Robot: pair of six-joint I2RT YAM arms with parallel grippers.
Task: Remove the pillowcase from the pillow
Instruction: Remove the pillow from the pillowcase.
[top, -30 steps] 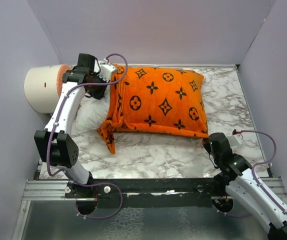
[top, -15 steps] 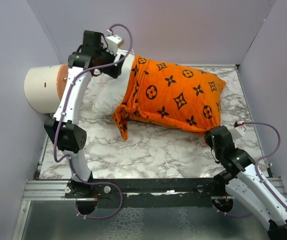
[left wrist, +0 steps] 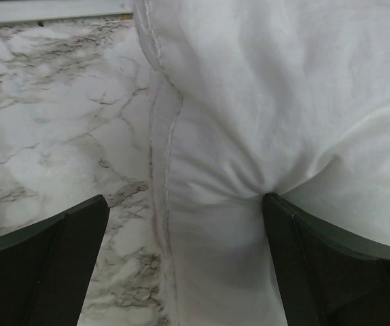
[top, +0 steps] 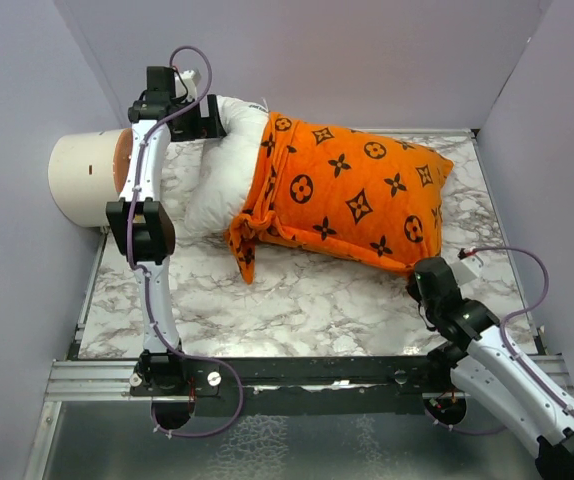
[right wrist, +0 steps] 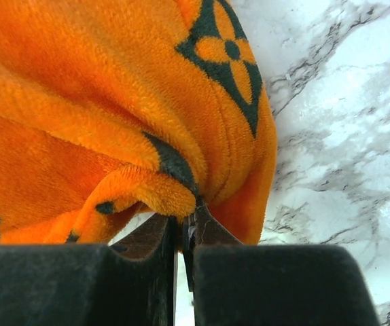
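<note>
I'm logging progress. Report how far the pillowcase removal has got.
Done: one end of the plump white stuffed pillow pokes out of the orange plush flower-printed pillowcase. In hand: the right hand pinches the case's near corner; the left hand stands open around the bare end. Left: most of the pillow sits inside, so the case must come fully off.
</note>
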